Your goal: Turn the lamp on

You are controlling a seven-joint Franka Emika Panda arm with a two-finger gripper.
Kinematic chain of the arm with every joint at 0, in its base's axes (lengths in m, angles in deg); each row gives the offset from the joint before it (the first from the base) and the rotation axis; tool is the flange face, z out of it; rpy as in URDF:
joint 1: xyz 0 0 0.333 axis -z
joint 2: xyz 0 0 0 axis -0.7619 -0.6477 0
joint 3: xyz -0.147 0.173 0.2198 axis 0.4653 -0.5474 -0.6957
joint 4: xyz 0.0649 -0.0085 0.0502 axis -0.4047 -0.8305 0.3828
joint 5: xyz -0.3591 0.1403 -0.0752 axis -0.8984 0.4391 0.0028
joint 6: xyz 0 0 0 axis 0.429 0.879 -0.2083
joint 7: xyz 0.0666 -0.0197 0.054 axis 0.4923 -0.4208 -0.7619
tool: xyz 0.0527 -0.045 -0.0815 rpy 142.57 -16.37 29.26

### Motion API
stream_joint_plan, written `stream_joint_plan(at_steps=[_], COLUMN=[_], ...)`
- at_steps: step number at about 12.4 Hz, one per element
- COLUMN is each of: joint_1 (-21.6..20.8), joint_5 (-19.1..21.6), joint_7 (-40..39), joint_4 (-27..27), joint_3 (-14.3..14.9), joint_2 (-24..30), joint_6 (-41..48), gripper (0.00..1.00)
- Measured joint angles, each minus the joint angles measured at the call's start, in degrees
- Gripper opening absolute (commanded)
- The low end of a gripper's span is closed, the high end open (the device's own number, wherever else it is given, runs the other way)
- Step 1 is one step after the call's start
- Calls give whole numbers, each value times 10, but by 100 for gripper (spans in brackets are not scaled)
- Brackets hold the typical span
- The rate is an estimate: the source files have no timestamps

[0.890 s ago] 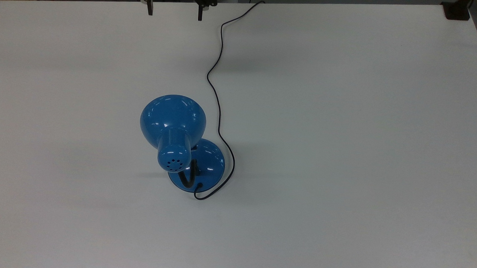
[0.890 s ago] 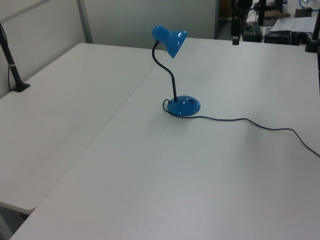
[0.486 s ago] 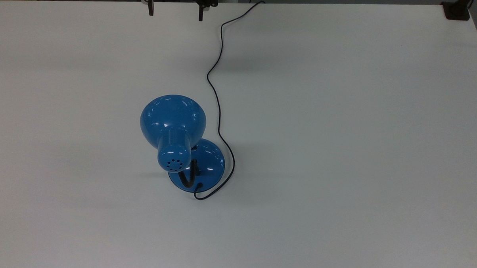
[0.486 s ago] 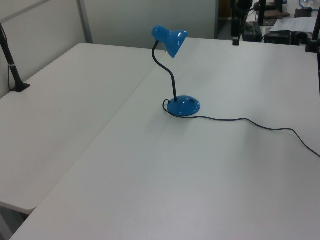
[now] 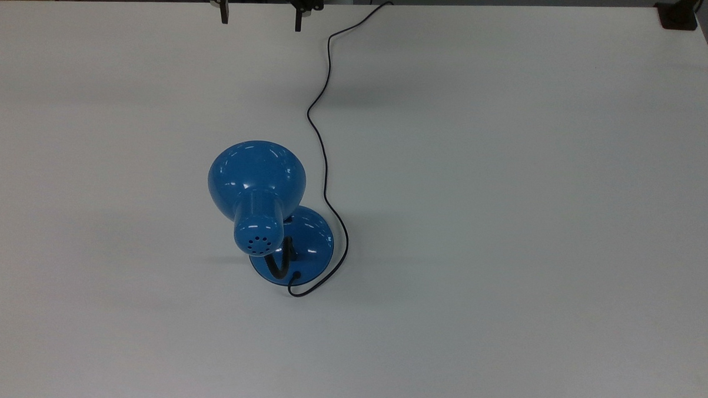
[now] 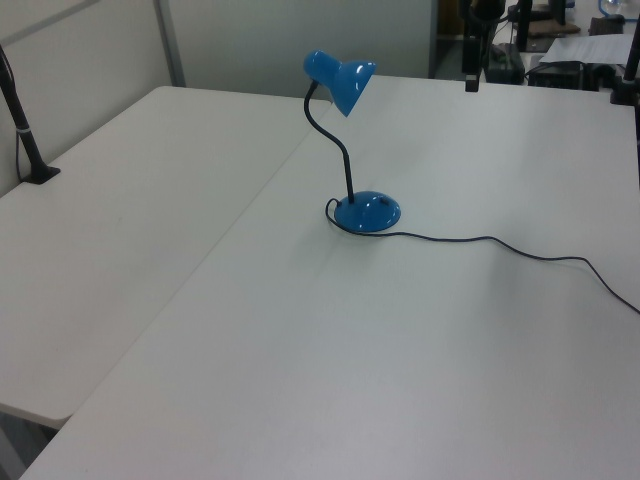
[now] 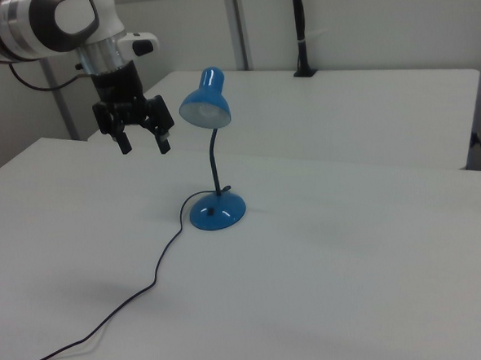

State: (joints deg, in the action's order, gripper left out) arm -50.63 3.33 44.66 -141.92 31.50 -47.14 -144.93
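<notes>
The lamp [image 5: 258, 200] is glossy blue with a bell shade, a black gooseneck and a round base [image 5: 307, 240]; it stands mid-table and its shade looks unlit [image 7: 204, 109]. In the left view the lamp [image 6: 341, 82] stands upright on its base [image 6: 367, 211]. Its thin black cord [image 5: 324, 133] runs toward the top view's upper edge. My gripper [image 5: 259, 19] hangs open near that upper edge, far from the lamp. In the right view the gripper [image 7: 144, 144] is high above the table, to the left of the shade, fingers spread with nothing between them.
The white table [image 5: 507, 198] spreads wide around the lamp. A second table [image 6: 120, 200] adjoins it on the left view's left. A black post with a clamp [image 6: 25, 140] stands at that table's edge. A black clamp [image 5: 678, 19] sits at the top view's upper right corner.
</notes>
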Motion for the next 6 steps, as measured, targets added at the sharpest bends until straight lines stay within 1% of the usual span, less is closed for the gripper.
stream_joint_plan(at_steps=[1, 2, 3, 5, 6], joint_1=[0, 0, 0, 0, 0], joint_5=[0, 0, 0, 0, 0], joint_7=[0, 0, 0, 0, 0], joint_4=[0, 0, 0, 0, 0], joint_3=[0, 0, 0, 0, 0], joint_2=[0, 0, 0, 0, 0], joint_6=[1, 1, 1, 1, 1], gripper=[51, 30, 15, 0, 0])
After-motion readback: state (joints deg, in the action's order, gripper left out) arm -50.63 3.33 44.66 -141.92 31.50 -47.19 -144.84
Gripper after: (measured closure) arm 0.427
